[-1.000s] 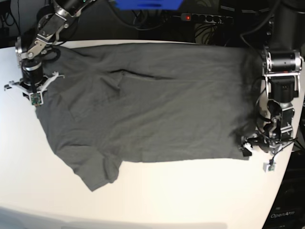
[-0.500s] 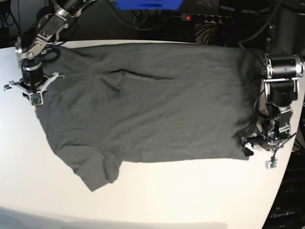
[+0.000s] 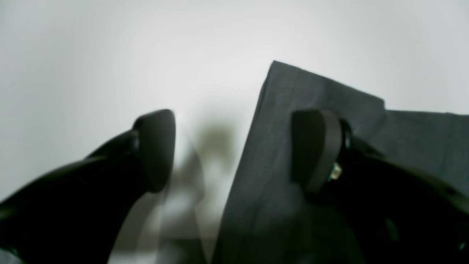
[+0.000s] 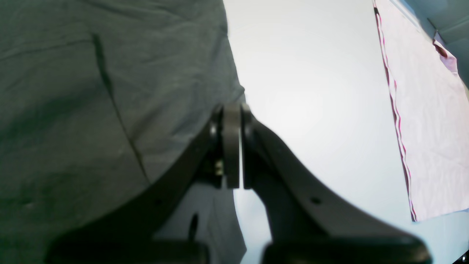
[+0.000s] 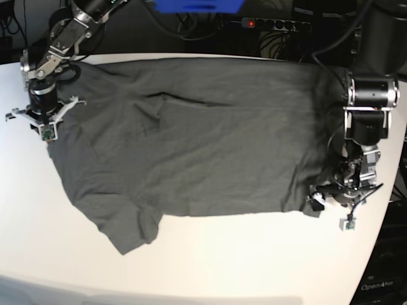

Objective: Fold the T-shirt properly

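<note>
The dark grey T-shirt (image 5: pixel 191 140) lies spread flat on the white table (image 5: pixel 222 260), one sleeve toward the front left. My left gripper (image 5: pixel 331 204) is at the shirt's front right corner. In the left wrist view the left gripper (image 3: pixel 234 150) is open. One finger (image 3: pixel 315 150) hangs over the T-shirt (image 3: pixel 278 154) corner, the other over bare table. My right gripper (image 5: pixel 42 119) stands at the shirt's far left edge. In the right wrist view the right gripper (image 4: pixel 232 146) is shut beside the T-shirt (image 4: pixel 110 91), with nothing seen between its pads.
A power strip (image 5: pixel 276 24) and cables lie behind the table, with a blue object (image 5: pixel 197 5) at the top. The table's curved edge (image 5: pixel 381 248) runs close to my left arm. A pale pink sheet (image 4: pixel 432 110) shows beyond the table.
My left gripper has slid left onto the shirt's front right corner, and that corner and hem have shifted slightly inward. The right arm has not moved.
</note>
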You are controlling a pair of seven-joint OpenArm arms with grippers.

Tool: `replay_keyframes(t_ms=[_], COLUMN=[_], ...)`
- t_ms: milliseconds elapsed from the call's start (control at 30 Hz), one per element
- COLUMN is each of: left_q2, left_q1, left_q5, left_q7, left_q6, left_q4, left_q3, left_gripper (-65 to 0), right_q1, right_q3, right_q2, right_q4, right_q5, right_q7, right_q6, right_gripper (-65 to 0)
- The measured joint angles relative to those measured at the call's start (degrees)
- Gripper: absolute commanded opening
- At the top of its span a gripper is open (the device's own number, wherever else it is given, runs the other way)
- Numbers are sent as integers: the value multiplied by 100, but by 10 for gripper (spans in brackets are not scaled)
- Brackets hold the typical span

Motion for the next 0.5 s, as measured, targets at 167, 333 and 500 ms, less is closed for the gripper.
replay_keyframes(t_ms=[167, 333, 500], left_q2=[17, 2, 2], left_q1=[0, 0, 0], left_q5=[-2, -4, -7], left_q7=[2, 15, 15], left_q6=[-4, -391, -393], left_q4=[15, 20, 22], left_q3=[0, -9, -9], left_gripper=[-160, -160, -160], right_q1=[11, 13, 13], right_q3=[-9, -140, -238], right_q2=[0, 0, 0], right_q4=[0, 0, 0], right_q5=[0, 0, 0], right_q7=[7, 7, -9], right_q6=[2, 2, 0], right_gripper=[-650, -650, -650])
